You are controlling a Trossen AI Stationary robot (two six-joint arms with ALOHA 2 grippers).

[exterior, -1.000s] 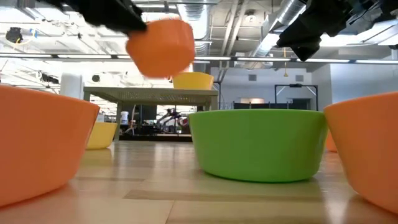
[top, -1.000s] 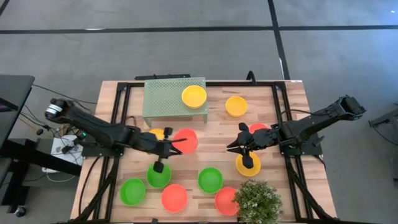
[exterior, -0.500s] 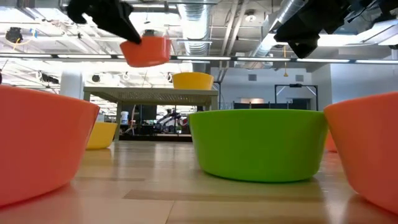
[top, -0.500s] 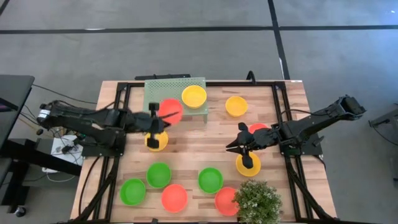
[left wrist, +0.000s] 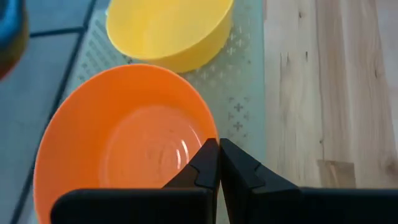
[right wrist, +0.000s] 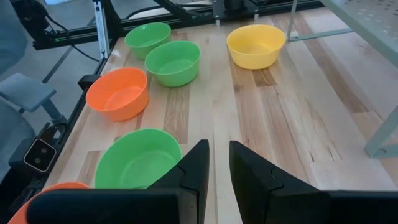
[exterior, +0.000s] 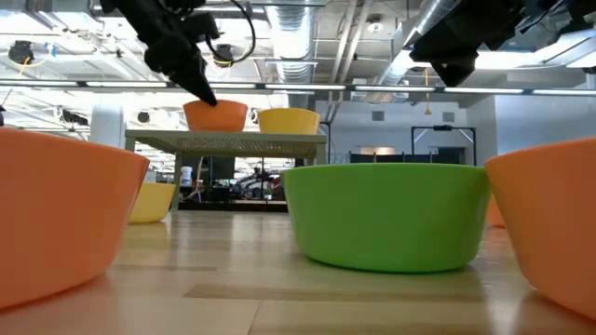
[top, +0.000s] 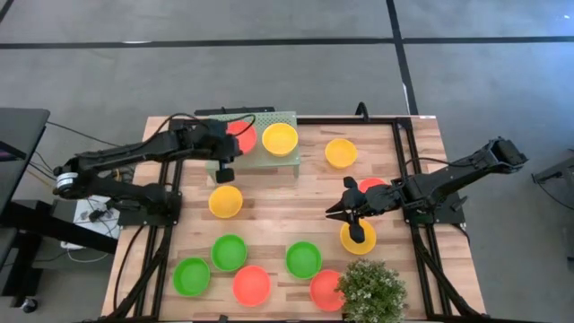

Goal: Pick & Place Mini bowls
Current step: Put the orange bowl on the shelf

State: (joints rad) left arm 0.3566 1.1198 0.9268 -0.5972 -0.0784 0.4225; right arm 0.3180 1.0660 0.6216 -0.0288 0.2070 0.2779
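Orange-red mini bowl [top: 240,135]: sitting upright on the pale green perforated stand [top: 256,160], just beside the yellow mini bowl [top: 280,139] resting on the same stand.

Left gripper [left wrist: 217,155]: reaching over the stand's left part and pinching the orange-red bowl's rim, with the fingers [left wrist: 202,168] drawn together to a narrow slit, one inside the wall and one outside.

Right gripper [right wrist: 216,158]: hovering above the wooden table [top: 287,206] at its right side, holding nothing, with the fingers standing a narrow gap apart. Hanging over a second yellow bowl [top: 358,239].

Remaining bowls: lying apart on the table.
- Yellow [top: 225,201] in front of the stand.
- Yellow [top: 341,152] to the stand's right.
- Green [top: 229,252], green [top: 190,275] and green [top: 303,259] near the front edge.
- Red [top: 251,285] and red [top: 325,289] beside the bushy plant [top: 370,289].
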